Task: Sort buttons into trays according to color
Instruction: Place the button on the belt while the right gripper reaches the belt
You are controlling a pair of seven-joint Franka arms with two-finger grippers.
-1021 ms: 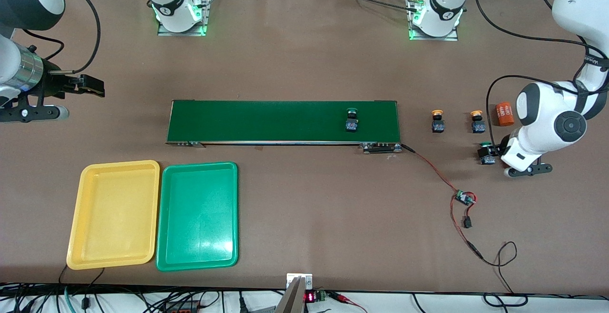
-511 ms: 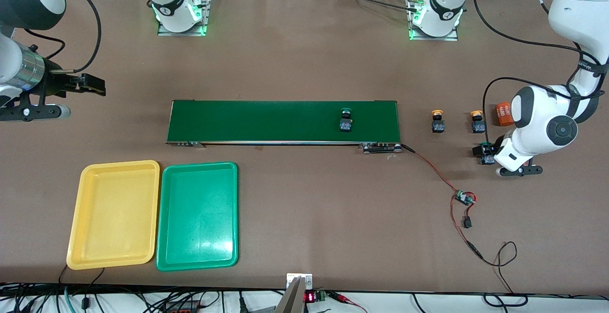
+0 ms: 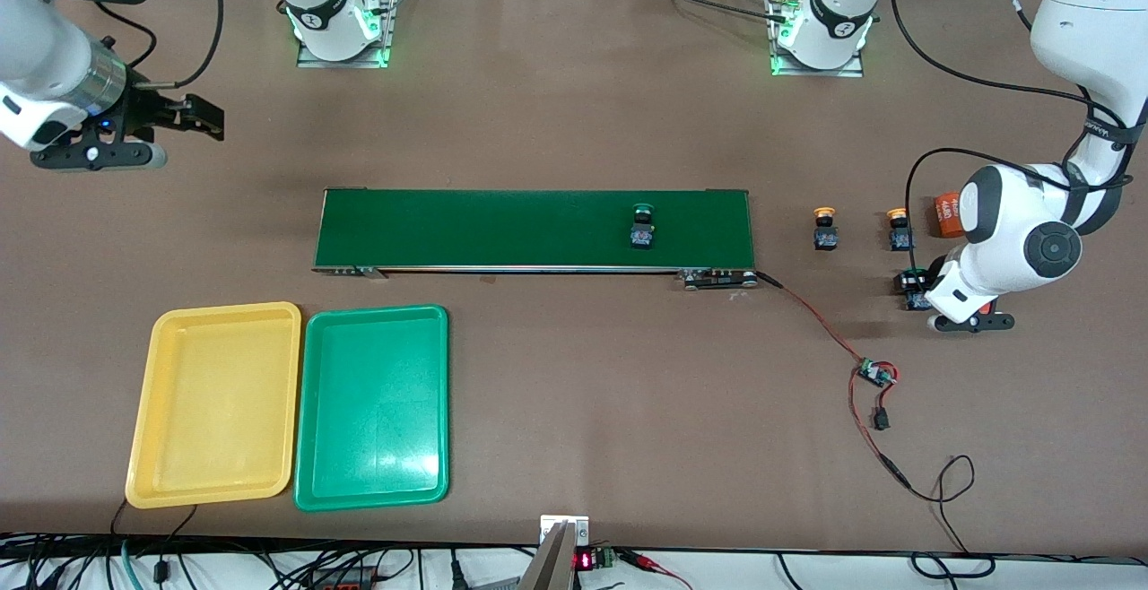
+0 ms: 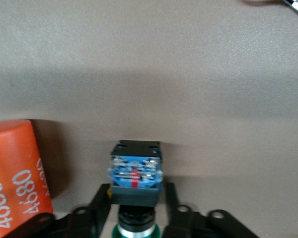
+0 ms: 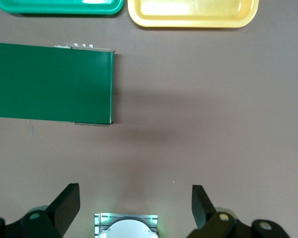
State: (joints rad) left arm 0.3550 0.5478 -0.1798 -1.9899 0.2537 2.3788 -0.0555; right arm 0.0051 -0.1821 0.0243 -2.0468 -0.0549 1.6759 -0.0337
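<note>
My left gripper [image 3: 910, 290] is low at the left arm's end of the table, its fingers [image 4: 102, 206] pressed against both sides of a green-capped button's black-blue body [image 4: 135, 171]. Two yellow-capped buttons [image 3: 825, 229] [image 3: 900, 229] stand on the table a little farther from the front camera. Another green-capped button [image 3: 641, 229] sits on the dark green conveyor belt [image 3: 493, 227]. The yellow tray [image 3: 215, 402] and green tray [image 3: 372, 406] lie side by side near the front edge. My right gripper [image 3: 202, 117] hangs open and holds nothing, over the table at the right arm's end.
An orange cylinder with white print [image 3: 949, 213] lies close beside my left gripper. A red-black wire with a small board [image 3: 874, 373] runs from the belt's end toward the front edge. The right wrist view shows the belt's end [image 5: 49, 82] and both trays' edges.
My left gripper has slid over the green-capped button and shut on it. The button on the belt has drifted toward the right arm's end. My right gripper has moved toward the bases.
</note>
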